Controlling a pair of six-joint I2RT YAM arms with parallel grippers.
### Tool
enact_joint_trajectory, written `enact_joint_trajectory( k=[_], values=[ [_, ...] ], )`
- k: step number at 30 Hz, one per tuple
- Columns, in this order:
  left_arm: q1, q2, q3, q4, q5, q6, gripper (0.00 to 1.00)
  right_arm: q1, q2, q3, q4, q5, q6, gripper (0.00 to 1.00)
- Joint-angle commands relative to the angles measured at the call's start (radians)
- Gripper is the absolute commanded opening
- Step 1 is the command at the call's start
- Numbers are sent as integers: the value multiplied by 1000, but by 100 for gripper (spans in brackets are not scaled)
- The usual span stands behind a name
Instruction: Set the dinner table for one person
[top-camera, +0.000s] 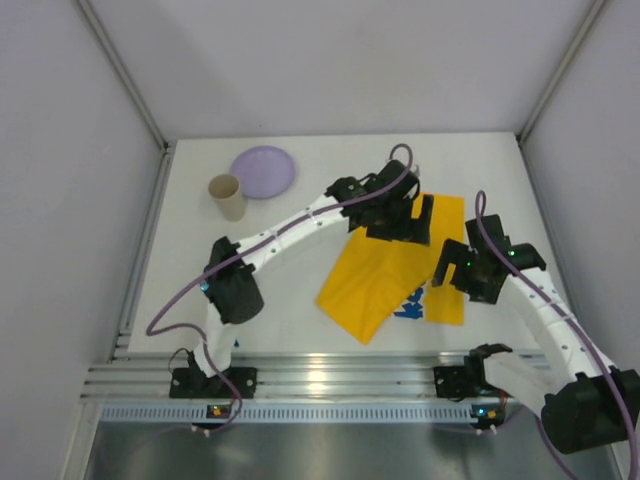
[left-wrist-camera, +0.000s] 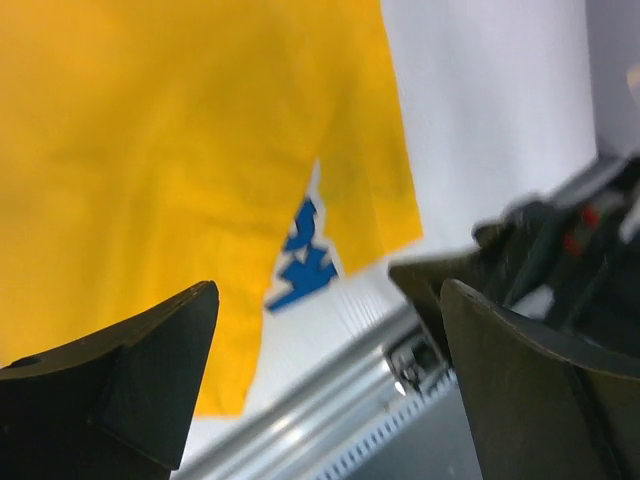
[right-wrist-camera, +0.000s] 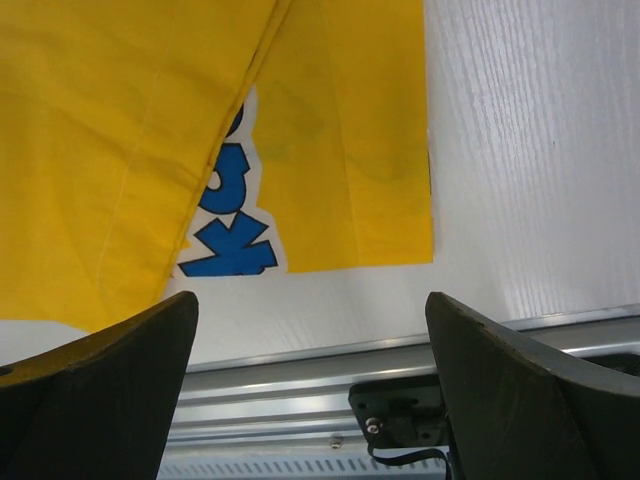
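The white dinner table (top-camera: 290, 310) carries a yellow cloth mat (top-camera: 395, 275) with blue print, folded over itself at centre right. A purple plate (top-camera: 262, 171) and a tan paper cup (top-camera: 228, 197) stand at the back left. My left gripper (top-camera: 412, 222) is open and empty above the mat's far edge; the mat (left-wrist-camera: 150, 150) covers the upper left of its wrist view. My right gripper (top-camera: 455, 268) is open and empty above the mat's right side; its wrist view shows the mat's near corner (right-wrist-camera: 340, 150) and blue print (right-wrist-camera: 225, 235) on the table (right-wrist-camera: 520, 150).
A ribbed aluminium rail (top-camera: 320, 380) runs along the near edge with both arm bases bolted on it; it also shows in the right wrist view (right-wrist-camera: 300, 400). Grey walls close the table at back and sides.
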Motion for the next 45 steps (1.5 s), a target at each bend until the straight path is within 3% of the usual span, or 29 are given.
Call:
enact_joint_trajectory(
  k=[1, 3, 10, 18, 37, 45],
  values=[
    [-33, 245, 326, -261, -171, 204, 98, -25, -16, 30, -15, 11, 55, 98],
    [-44, 369, 402, -283, -221, 235, 98, -100, -22, 53, -54, 34, 52, 97],
    [-68, 355, 154, -67, -219, 344, 89, -226, -50, 88, -164, 120, 113, 75],
    [-121, 407, 197, 16, -236, 421, 86, -257, 35, 212, -184, 85, 107, 76],
    [-121, 508, 234, 46, -185, 479, 81, -257, 51, 151, -141, 85, 84, 75],
    [-118, 504, 266, 23, -210, 487, 56, -257, 53, 137, -127, 82, 75, 61]
  ],
)
